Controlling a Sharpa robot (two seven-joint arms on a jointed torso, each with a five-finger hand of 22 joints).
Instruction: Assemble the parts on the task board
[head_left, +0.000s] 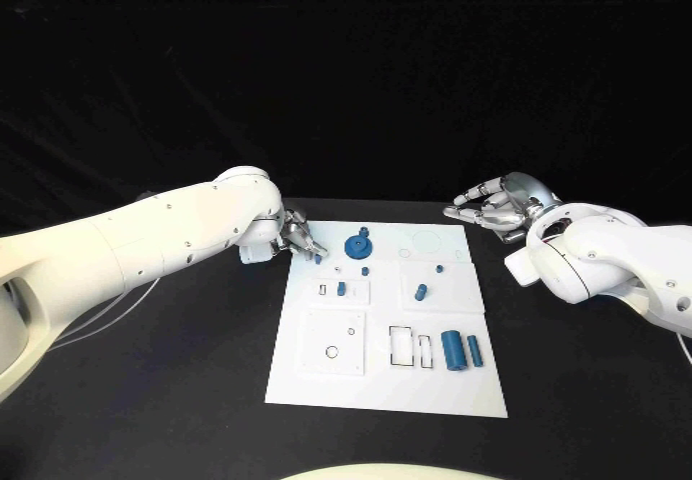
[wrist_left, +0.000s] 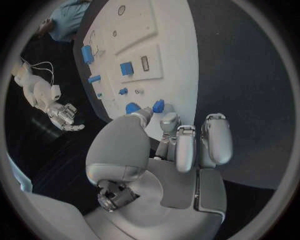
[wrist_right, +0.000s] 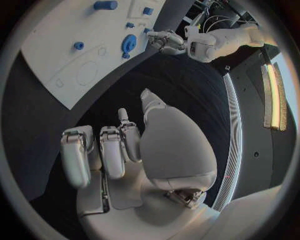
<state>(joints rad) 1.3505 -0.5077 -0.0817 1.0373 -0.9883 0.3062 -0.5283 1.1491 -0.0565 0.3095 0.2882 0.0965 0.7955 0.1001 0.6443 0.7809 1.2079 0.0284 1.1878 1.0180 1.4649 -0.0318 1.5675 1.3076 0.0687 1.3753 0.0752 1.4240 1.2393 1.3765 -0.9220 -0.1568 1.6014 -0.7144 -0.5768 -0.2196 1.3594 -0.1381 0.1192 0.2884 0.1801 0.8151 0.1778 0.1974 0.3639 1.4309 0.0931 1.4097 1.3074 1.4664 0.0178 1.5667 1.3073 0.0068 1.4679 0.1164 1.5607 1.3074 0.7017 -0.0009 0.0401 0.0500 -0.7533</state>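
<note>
The white task board (head_left: 387, 392) lies mid-table. My left hand (head_left: 297, 239) hovers at its far left corner, where thumb and a finger (wrist_left: 167, 121) are partly open above a small blue part (wrist_left: 158, 105). A blue gear (head_left: 359, 247) stands just right of that hand. Further blue parts lie on the board: a peg (head_left: 421, 292), a piece in a recess (head_left: 342, 290) and two cylinders (head_left: 453, 350) toward the near right. My right hand (head_left: 498, 205) hangs over the black table beyond the board's far right corner, its fingers (wrist_right: 112, 150) loosely apart and holding nothing.
Black table (head_left: 173, 350) surrounds the board on all sides. Empty recesses (head_left: 333, 342) sit in the board's near left half. The right forearm (head_left: 606, 265) hangs beside the board's right edge. From the right wrist, the left hand (wrist_right: 164, 41) shows near the gear (wrist_right: 129, 42).
</note>
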